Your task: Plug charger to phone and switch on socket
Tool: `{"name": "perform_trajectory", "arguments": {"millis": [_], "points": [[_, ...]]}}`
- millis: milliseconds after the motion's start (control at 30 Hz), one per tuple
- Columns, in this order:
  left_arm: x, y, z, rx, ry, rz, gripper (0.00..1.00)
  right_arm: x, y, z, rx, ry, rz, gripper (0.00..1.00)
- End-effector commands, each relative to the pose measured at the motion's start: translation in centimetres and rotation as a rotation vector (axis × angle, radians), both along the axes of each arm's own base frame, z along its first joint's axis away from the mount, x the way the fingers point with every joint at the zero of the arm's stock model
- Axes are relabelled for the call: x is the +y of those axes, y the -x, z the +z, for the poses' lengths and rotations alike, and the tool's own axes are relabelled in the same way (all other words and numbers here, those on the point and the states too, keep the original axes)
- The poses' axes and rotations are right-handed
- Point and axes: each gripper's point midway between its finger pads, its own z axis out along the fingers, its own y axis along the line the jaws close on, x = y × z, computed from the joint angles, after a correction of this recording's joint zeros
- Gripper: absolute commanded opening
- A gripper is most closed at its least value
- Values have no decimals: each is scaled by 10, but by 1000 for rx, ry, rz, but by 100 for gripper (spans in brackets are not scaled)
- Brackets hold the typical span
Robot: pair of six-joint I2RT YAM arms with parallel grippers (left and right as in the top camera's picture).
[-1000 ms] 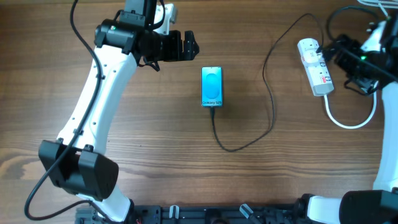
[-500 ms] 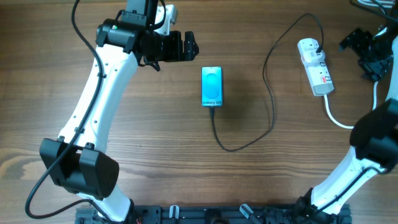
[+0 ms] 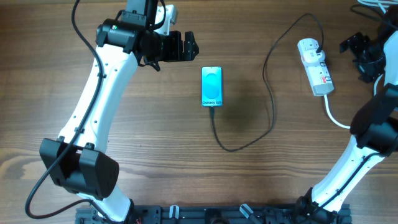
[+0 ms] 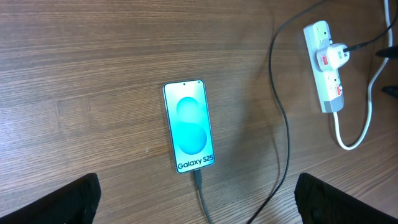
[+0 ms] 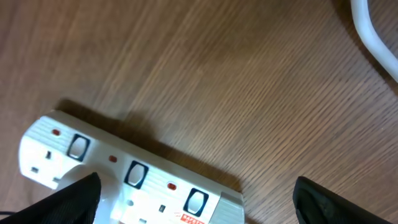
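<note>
The phone [image 3: 211, 86] lies flat mid-table, cyan screen up; it also shows in the left wrist view [image 4: 189, 134]. The thin black charger cable [image 3: 271, 93] has its tip in the phone's near end [image 4: 196, 177] and loops right to a plug [image 4: 331, 57] seated in the white socket strip [image 3: 315, 74]. My left gripper [image 3: 188, 46] is open and empty, up and left of the phone. My right gripper [image 3: 359, 53] is open and empty, right of the strip. The right wrist view shows the strip's rocker switches [image 5: 134, 175] and red marks close below.
The strip's thick white cord [image 3: 342, 119] curves off toward the far right corner; it also shows in the right wrist view [image 5: 375, 37]. More white cables lie at the far right corner [image 3: 373, 7].
My right gripper has come down to the right of the socket strip, near the table's right edge. The left arm, phone and cable have not moved.
</note>
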Motion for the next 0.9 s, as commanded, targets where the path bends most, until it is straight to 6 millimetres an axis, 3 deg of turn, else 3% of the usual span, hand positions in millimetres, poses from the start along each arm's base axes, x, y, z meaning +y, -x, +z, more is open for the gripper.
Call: {"name": "perform_trajectory", "arguments": {"millis": [0,367,867], "points": [[1,-1,-5,5,-9,-3,100,-2,6,-15,37,7,-21,100],[1,-1,-5,5,-9,-3,100,29,6,-51,92,-6,85,99],[1,-1,-5,5,-9,-3,100,25,8,-58,115,19,84,99]]}}
